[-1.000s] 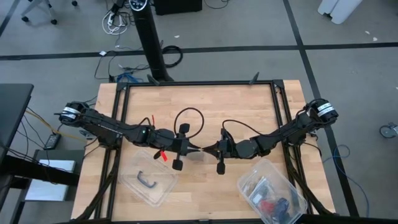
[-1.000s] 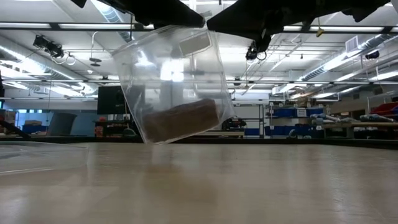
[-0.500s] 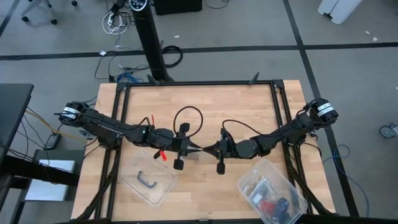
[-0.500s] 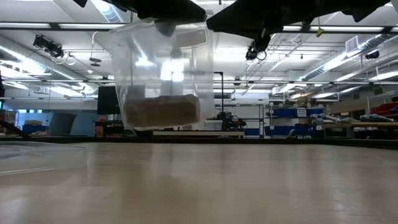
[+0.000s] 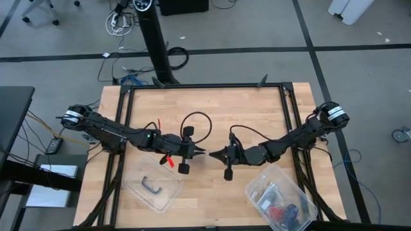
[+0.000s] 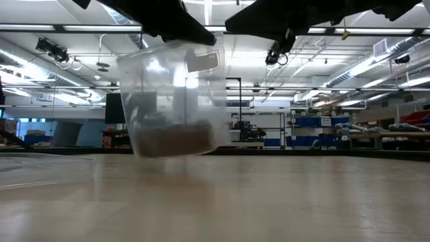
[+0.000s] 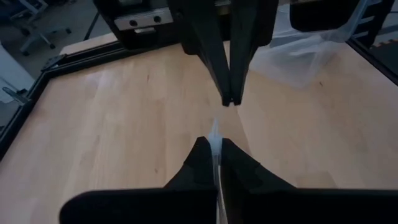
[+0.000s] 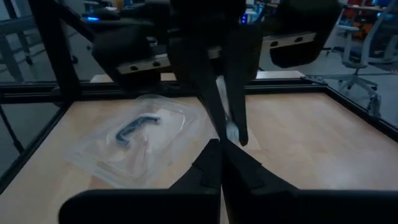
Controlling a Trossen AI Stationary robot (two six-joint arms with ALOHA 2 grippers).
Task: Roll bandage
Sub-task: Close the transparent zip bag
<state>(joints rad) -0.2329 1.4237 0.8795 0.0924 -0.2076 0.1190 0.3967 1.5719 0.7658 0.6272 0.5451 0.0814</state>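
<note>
Two closed grippers: left gripper [image 5: 198, 153] pinches clear plastic pouch [image 6: 168, 87]; right gripper [image 5: 216, 154] is empty. We log dark brown fabric bandage [image 6: 176, 140] lowered, still bagged.

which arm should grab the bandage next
right, probably: left jaws pinch the clear bag with the bandage inside, so they are busy; right jaws hang shut and free beside them

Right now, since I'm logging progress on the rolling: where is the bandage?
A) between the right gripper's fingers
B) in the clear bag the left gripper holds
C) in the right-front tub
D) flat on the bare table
B: the low view shows the bandage lying in the bottom of the clear bag, whose top edge the left gripper pinches; the right gripper is shut just beside.
</note>
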